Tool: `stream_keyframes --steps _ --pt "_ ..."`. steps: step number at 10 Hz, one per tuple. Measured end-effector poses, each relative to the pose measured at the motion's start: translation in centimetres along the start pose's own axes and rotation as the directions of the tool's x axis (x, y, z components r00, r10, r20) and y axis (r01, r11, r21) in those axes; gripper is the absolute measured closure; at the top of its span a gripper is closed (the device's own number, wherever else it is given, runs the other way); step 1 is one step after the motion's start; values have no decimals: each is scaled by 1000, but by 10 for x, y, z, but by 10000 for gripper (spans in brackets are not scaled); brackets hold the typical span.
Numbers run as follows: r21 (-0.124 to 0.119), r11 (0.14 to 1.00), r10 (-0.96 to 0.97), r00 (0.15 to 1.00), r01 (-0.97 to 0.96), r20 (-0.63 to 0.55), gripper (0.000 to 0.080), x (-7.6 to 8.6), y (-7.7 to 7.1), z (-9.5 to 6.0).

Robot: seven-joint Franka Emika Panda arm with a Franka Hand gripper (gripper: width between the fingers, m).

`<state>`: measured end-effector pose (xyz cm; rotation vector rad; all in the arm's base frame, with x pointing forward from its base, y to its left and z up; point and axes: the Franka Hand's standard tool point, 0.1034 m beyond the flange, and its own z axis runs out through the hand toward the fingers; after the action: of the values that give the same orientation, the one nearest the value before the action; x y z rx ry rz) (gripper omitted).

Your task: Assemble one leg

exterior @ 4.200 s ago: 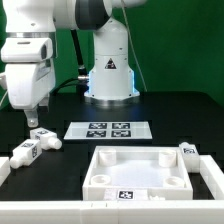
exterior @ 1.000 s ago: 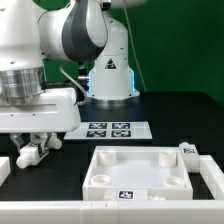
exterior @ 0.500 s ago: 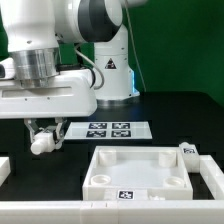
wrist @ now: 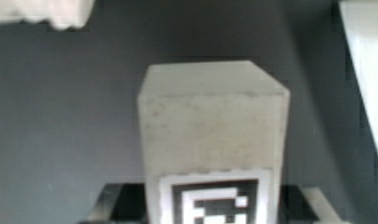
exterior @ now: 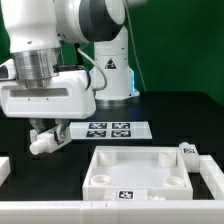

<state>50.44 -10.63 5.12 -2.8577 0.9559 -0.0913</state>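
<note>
Transport step: we see fingers [exterior: 36, 130] clamped on the leg [exterior: 42, 143], apparently held just off the desk [exterior: 180, 115]; next we'd judge it needs carrying, then seating in a corner hole of the white panel [exterior: 135, 150], which sits well apart from the fingers.

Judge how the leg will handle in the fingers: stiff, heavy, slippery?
Probably stiff: the leg looks a solid, square-edged plastic block. Likely light, hanging tilted from the fingers alone. Its smooth flat faces may slip or pivot in a narrow pinch.
</note>
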Motion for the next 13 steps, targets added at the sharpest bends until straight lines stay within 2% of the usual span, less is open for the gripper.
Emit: stream_keyframes --steps 2,4,10,12,13 --pt "12 962 273 962 -273 8 518 -12 -4 2" --pt "20 859 510 860 -511 28 518 -18 -9 5" --pt "35 652 755 652 -758 71 518 -24 -15 9" --pt "8 411 906 409 -912 112 518 -24 -4 7" --pt "-27 296 948 291 -955 130 518 -25 3 8"
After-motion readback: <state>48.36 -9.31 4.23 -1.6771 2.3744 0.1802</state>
